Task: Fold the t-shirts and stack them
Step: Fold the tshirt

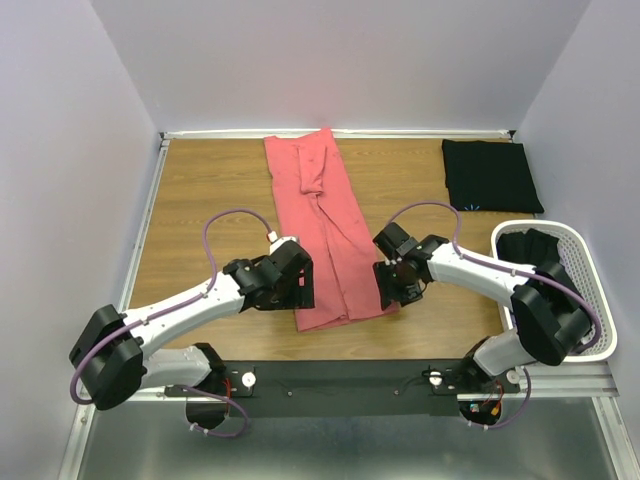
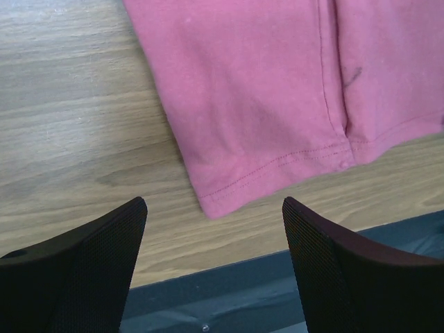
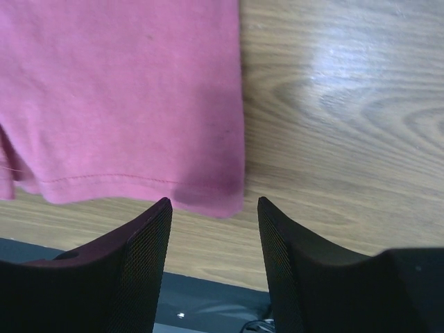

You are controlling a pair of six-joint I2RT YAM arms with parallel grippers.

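Note:
A coral-pink t-shirt (image 1: 325, 225) lies as a long narrow strip from the back edge of the table toward the front. My left gripper (image 1: 303, 290) hovers open at its near left corner (image 2: 211, 205), fingertips (image 2: 118, 236) just short of the hem. At the near right corner (image 3: 225, 198), my right gripper (image 1: 388, 290) is half open and closing, its fingers (image 3: 142, 243) either side of the corner and not touching the cloth. A folded black t-shirt (image 1: 490, 175) rests at the back right. More black cloth (image 1: 535, 250) sits inside the basket.
A white slatted basket (image 1: 600, 300) stands at the right edge of the table. The dark front rail (image 1: 350, 375) runs just below the pink hem. White walls close in the table on three sides.

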